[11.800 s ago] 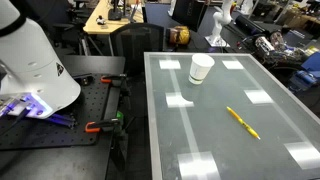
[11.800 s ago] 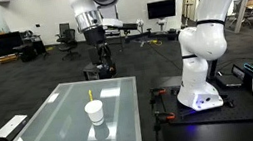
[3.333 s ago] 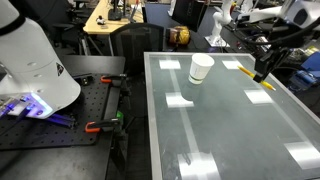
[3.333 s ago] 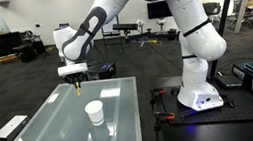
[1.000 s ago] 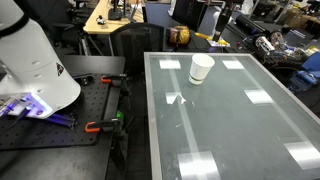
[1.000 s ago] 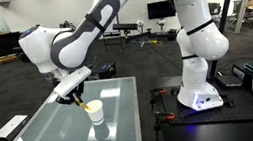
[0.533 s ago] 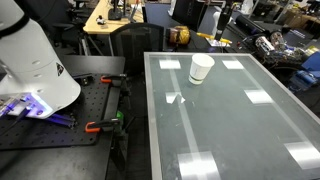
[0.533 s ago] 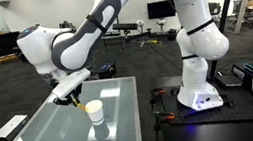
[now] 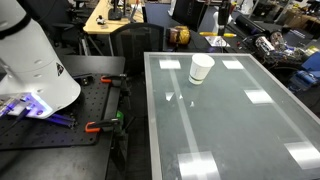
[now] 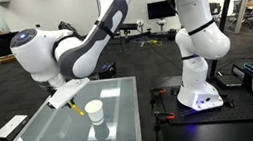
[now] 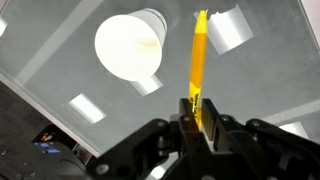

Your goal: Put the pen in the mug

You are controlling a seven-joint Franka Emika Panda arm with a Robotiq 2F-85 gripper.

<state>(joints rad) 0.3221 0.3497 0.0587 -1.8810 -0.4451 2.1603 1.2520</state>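
Note:
The thin yellow pen (image 11: 198, 55) is clamped between my gripper's (image 11: 198, 108) fingers and sticks out ahead of them in the wrist view. The white mug (image 11: 130, 47) stands upright on the glass table, open mouth up, to the left of the pen's far end with a gap between them. In an exterior view my gripper (image 10: 68, 97) hovers well above the table beside the mug (image 10: 94, 112), and the pen (image 10: 76, 108) slants down toward the glass. The mug (image 9: 201, 68) also shows at the far end of the table.
The glass table (image 9: 230, 120) has a metal rim and reflects ceiling lights. A black bench with orange clamps (image 9: 100, 125) and a white robot base (image 9: 30, 60) stand beside it. The arm's own white base (image 10: 197, 82) sits by the table. A brown ball (image 9: 178, 36) lies beyond the far edge.
The pen, which earlier lay on the table, is now in my gripper. Over the last second the gripper has shifted slightly away from the mug's rim and a little lower.

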